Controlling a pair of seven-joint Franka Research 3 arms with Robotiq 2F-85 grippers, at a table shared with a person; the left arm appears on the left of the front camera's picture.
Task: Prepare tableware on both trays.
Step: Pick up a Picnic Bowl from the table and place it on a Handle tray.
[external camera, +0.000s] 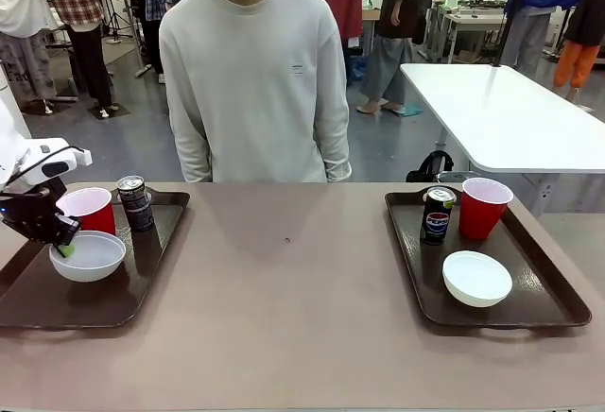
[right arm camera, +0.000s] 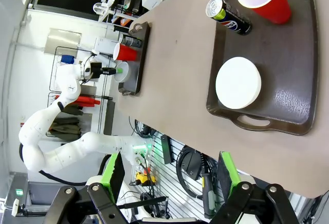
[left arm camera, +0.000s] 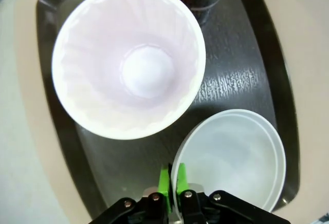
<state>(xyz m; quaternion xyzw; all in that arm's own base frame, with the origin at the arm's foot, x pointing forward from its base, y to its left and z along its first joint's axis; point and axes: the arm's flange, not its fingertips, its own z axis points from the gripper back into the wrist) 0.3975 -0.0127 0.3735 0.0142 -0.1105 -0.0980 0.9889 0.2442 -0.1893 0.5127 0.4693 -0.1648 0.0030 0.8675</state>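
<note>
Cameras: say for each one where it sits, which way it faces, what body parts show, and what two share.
Front view: between the arms, facing the person; left pincer at the left bowl.
Left wrist view: above the left tray, looking down; left pincer shut on the bowl's rim.
Right wrist view: high off the table's edge, over the right tray; right pincer open.
Shared: left bowl, front and left wrist views.

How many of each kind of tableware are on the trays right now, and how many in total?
Red cups: 2
White bowls: 2
Drink cans: 2
Total: 6, three on each tray
</note>
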